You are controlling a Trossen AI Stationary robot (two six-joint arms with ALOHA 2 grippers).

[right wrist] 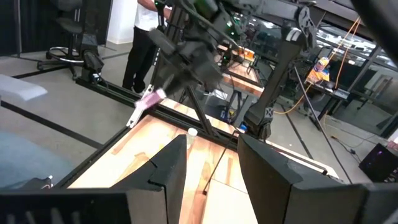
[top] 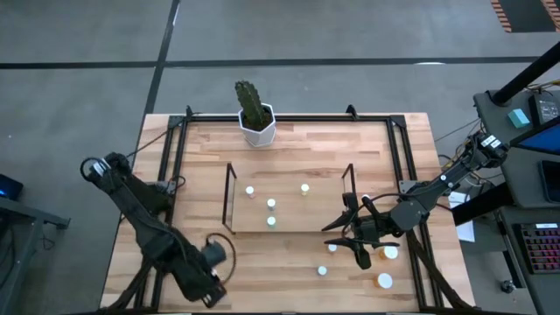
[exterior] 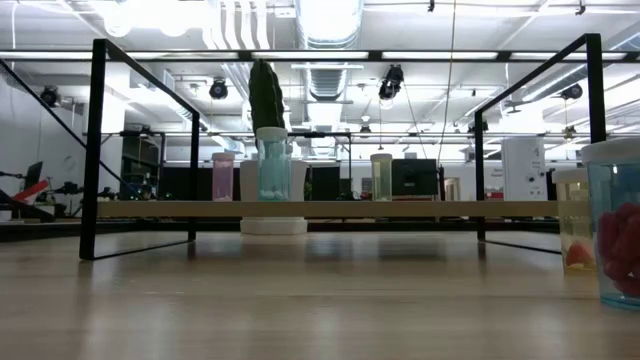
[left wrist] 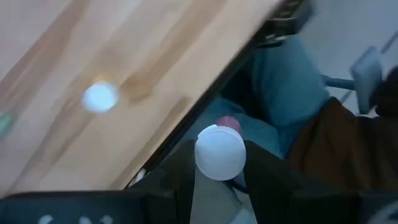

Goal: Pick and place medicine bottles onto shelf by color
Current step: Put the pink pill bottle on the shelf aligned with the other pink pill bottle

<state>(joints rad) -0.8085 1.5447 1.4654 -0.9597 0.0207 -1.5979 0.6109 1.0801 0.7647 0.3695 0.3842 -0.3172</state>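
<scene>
The shelf, a wire rack with a light wood base, stands mid-table and carries several white-capped bottles. In the low view they stand upright on its base: a pinkish one, a bluish one and a greenish one. Several loose bottles stand on the table right of the shelf. My left gripper, by the near edge, is shut on a pinkish bottle. My right gripper is partly open above the loose bottles. My left gripper pinches the pinkish bottle between its two fingers, one on each side, close by the white cap. The cap faces the wrist camera and the pinkish body points away. In the right wrist view the bottle is clear of the table.
A white hexagonal cactus pot stands at the far edge behind the shelf. A black frame edges the table. Two larger bottles stand close to the low camera at the right. A person's legs show beyond the table edge.
</scene>
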